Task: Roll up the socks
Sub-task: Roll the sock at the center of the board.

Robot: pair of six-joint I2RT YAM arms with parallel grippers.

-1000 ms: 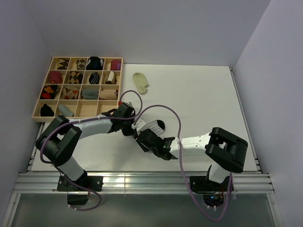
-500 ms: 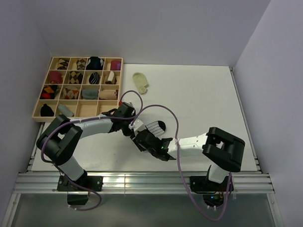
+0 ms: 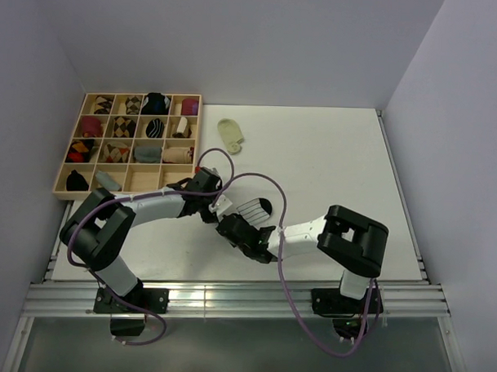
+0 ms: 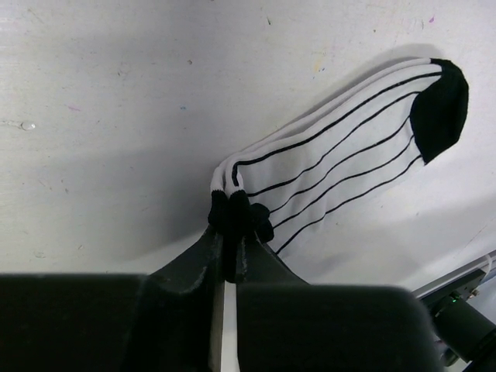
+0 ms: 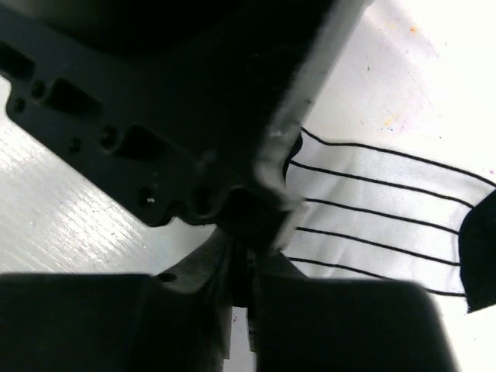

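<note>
left claw point(image 4: 232, 236) pinched tight on the black cuff of the striped sock point(image 4: 349, 163) | right claw point(image 5: 244, 267) just beside it, fingers nearly together, tips hidden, grip cannot be told | striped sock flat on bench point(image 3: 331, 156) | pale sock point(image 3: 230, 135) well apart, near tray point(image 3: 62, 192)

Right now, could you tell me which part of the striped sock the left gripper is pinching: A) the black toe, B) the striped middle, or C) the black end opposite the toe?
C: the left wrist view shows the left gripper shut on the bunched black end of the striped sock, far from its toe.
</note>
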